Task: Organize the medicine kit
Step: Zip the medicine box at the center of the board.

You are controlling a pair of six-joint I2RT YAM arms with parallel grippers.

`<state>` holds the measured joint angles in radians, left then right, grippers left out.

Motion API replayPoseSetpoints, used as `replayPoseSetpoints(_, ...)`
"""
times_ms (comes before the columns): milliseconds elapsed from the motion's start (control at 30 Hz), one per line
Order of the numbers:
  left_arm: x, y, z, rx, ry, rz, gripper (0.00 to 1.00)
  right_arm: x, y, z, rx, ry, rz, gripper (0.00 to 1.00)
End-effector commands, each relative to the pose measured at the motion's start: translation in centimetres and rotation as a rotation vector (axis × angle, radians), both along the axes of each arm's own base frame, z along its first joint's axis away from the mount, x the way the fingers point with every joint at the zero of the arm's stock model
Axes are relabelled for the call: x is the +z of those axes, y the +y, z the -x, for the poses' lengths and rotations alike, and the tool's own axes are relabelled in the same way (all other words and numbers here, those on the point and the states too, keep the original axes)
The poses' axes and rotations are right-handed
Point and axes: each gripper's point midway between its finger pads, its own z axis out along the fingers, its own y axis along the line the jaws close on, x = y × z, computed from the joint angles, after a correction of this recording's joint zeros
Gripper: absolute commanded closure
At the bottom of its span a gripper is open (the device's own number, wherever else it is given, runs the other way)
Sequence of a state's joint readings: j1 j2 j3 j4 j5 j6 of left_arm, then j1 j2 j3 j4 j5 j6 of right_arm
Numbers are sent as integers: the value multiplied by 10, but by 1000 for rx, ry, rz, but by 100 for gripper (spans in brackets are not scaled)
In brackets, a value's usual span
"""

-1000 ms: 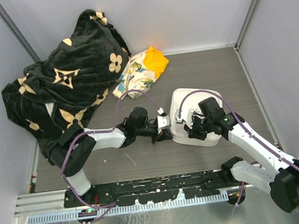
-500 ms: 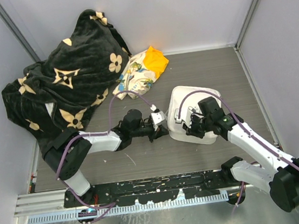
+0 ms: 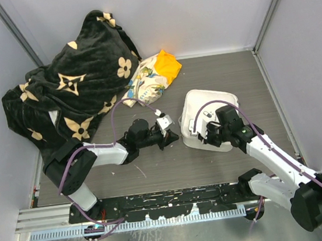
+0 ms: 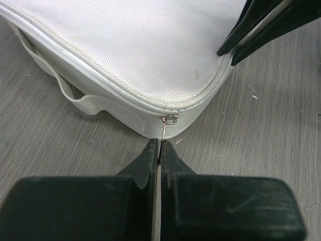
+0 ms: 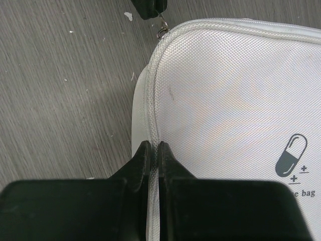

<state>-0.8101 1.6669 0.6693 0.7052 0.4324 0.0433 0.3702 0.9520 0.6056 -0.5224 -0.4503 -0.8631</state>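
Note:
The medicine kit [image 3: 209,107] is a white zip case lying flat right of centre, lid facing up, with a dark pill logo [image 5: 292,155] on top. My left gripper [image 3: 173,137] is at its left corner, shut on the metal zipper pull [image 4: 166,128], which runs from the slider into the jaws [image 4: 159,146]. My right gripper [image 3: 205,134] is shut on the lid's piped seam [image 5: 154,146] along the near-left edge. The pull also shows in the right wrist view [image 5: 161,31]. A white carry strap [image 4: 75,95] hangs off the case's side.
A black blanket with cream flowers [image 3: 69,90] is heaped at the back left. A floral-and-orange cloth bundle [image 3: 153,77] lies next to it, behind the kit. Grey walls close in the left, back and right. A metal rail [image 3: 130,207] runs along the near edge.
My left gripper has drawn back to the left with the zipper pull. The kit has turned slightly and its left corner has followed. The right gripper has shifted a little with it.

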Motion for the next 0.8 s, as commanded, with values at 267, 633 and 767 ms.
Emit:
replayPoseSetpoints(267, 43, 44, -97, 453, -229, -58, 100, -25, -28, 37, 3, 162, 134, 99)
replayPoseSetpoints(633, 42, 36, -119, 437, -187, -141, 100, -27, -38, 48, 97, 149, 205, 99)
replayPoseSetpoints(767, 36, 27, -125, 410, -135, -168, 100, -28, -41, 50, 126, 125, 226, 99)
